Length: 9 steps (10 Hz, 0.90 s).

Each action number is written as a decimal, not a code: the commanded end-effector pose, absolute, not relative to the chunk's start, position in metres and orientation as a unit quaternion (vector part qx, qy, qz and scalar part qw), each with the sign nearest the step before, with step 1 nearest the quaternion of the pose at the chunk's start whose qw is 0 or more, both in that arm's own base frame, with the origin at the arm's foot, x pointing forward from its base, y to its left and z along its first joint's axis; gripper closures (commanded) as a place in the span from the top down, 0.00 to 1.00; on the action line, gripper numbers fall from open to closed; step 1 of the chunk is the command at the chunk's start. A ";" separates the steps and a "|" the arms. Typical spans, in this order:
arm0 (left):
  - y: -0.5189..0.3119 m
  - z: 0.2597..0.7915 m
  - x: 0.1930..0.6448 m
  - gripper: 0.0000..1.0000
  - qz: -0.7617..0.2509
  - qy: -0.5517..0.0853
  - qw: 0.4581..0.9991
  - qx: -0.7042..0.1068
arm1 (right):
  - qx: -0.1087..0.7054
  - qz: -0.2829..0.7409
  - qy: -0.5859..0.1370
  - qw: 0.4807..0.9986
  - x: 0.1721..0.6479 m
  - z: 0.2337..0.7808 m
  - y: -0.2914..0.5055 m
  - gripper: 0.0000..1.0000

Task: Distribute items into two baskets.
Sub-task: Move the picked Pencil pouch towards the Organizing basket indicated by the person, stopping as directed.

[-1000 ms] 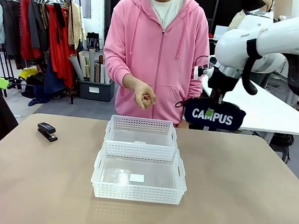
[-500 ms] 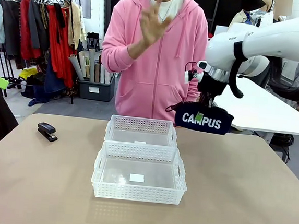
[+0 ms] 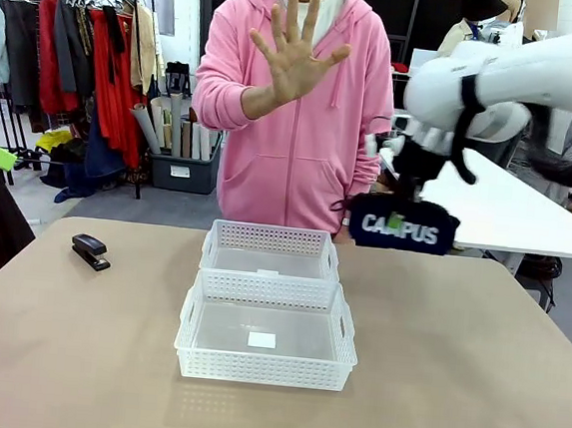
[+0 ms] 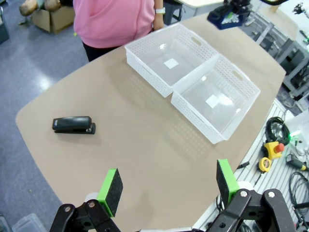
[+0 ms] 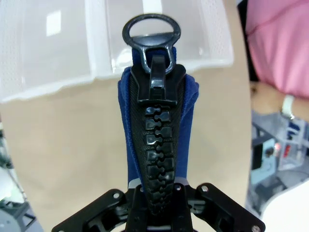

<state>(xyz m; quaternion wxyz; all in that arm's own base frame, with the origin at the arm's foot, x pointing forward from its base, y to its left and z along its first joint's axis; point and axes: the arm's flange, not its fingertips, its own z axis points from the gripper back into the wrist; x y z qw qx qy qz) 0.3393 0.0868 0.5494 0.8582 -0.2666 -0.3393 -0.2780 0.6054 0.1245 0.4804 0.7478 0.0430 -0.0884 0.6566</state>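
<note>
We note the left tool (image 4: 168, 184) gaping, holding nothing, above the table's (image 4: 145, 159) edge. The stapler (image 3: 90, 251) lies left of the touching baskets (image 3: 265, 367). The right tool (image 3: 403, 206) clamps the pouch (image 3: 427, 232) above the far right edge. A green fingertip shows and the lettering is blurred. Since earlier the pouch stayed about in place and the person's hand (image 3: 292, 54) spread open.

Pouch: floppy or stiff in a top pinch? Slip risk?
The pouch hangs level from the right gripper's shut jaws without drooping at its ends, so probably padded or filled, fairly firm. Fabric and zip teeth likely give grip; slip seems unlikely. Ring pull may swing or snag.
</note>
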 end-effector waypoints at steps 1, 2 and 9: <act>0.087 0.550 0.340 1.00 -0.283 -0.347 0.852 -0.272 | 0.066 0.660 -0.081 0.744 0.545 0.492 0.079 0.00; 0.087 0.550 0.340 1.00 -0.283 -0.347 0.852 -0.272 | 0.066 0.652 -0.087 0.750 0.530 0.493 0.073 0.00; 0.087 0.550 0.340 1.00 -0.283 -0.347 0.852 -0.272 | 0.060 0.636 -0.077 0.766 0.510 0.498 0.060 0.00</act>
